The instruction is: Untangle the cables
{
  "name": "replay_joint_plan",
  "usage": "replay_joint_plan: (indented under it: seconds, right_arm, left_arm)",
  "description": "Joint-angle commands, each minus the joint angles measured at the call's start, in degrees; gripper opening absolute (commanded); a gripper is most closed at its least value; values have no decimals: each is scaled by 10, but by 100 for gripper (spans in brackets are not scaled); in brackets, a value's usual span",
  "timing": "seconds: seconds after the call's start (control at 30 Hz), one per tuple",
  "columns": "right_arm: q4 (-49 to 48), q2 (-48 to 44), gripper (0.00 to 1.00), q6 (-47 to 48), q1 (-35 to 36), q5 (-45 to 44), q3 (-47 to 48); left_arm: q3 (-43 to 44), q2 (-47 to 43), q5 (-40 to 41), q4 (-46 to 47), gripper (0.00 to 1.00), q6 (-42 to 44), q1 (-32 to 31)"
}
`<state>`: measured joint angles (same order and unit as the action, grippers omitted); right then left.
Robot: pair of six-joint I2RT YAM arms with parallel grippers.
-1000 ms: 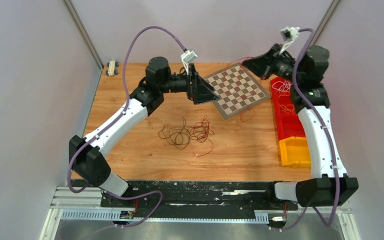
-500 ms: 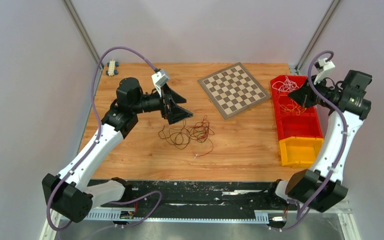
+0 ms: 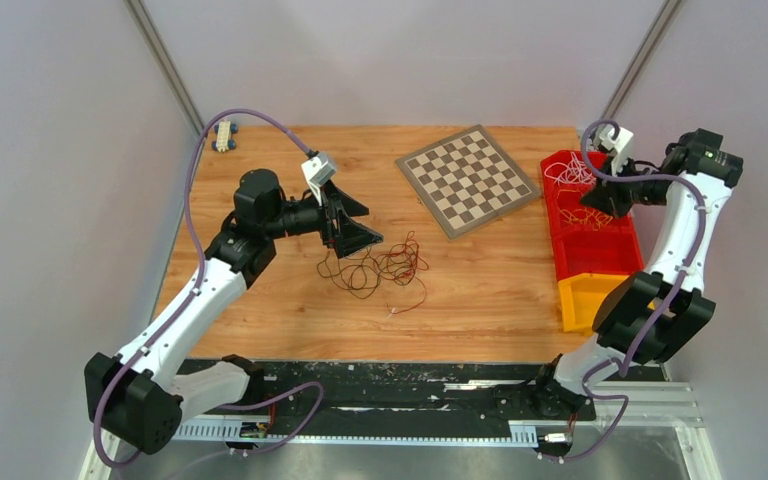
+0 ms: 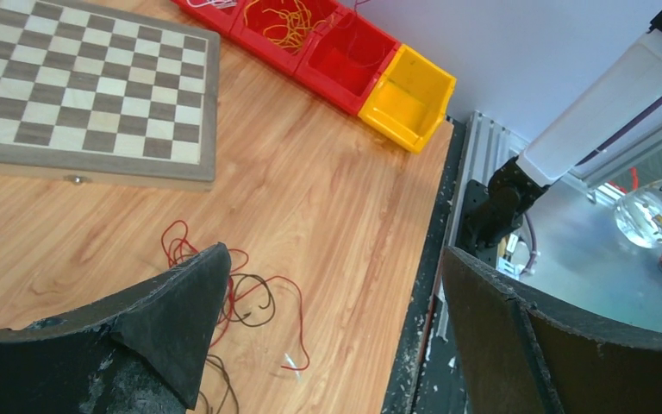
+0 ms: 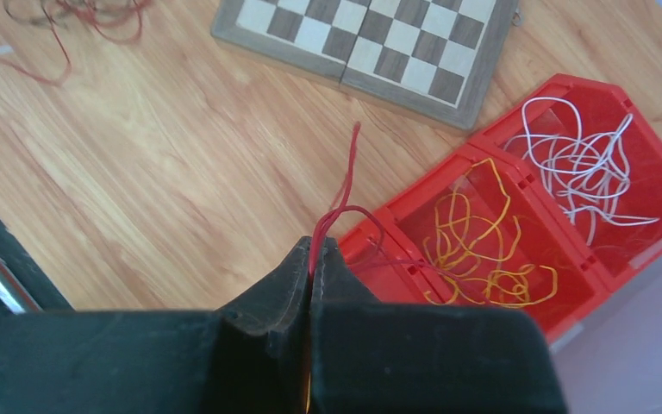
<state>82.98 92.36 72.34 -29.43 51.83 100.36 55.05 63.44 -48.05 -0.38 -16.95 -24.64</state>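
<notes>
Right wrist view: the right gripper point(image 5: 312, 259) is pinched tight on a red cable point(image 5: 346, 172) above the red bins point(image 5: 483, 147). The left gripper point(image 4: 332, 263) gapes wide over the tangle point(image 3: 375, 265) mid-table. The wires look light, limp and springy, so take a free end.

A chessboard point(image 3: 469, 180) lies on the wooden table point(image 3: 490, 290) beside red bins point(image 3: 595, 258) and a yellow bin point(image 3: 578, 300).

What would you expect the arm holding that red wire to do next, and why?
Probably shift the right gripper, jaws shut on the red cable, over the seemingly bare red bin and release: white cables and yellow cables already lie in separate bins.
</notes>
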Motion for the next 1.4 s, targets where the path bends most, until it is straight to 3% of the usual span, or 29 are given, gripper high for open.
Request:
replay_joint_plan:
  seconds: [0.0, 0.43, 0.73, 1.03, 1.37]
  right_arm:
    - [22, 18, 0, 151, 3, -45, 19]
    - [-17, -20, 0, 285, -62, -143, -148]
    - [-27, 50, 0, 267, -83, -173, -110]
    - [-47, 102, 32, 208, -82, -197, -77]
    - [21, 33, 67, 151, -82, -131, -45]
  left_arm:
    - [7, -9, 17, 11, 100, 28, 0]
    - [10, 15, 16, 24, 100, 0, 0]
    - [16, 31, 10, 35, 100, -21, 0]
    - [28, 38, 12, 7, 100, -4, 0]
    - [19, 27, 37, -32, 100, 16, 0]
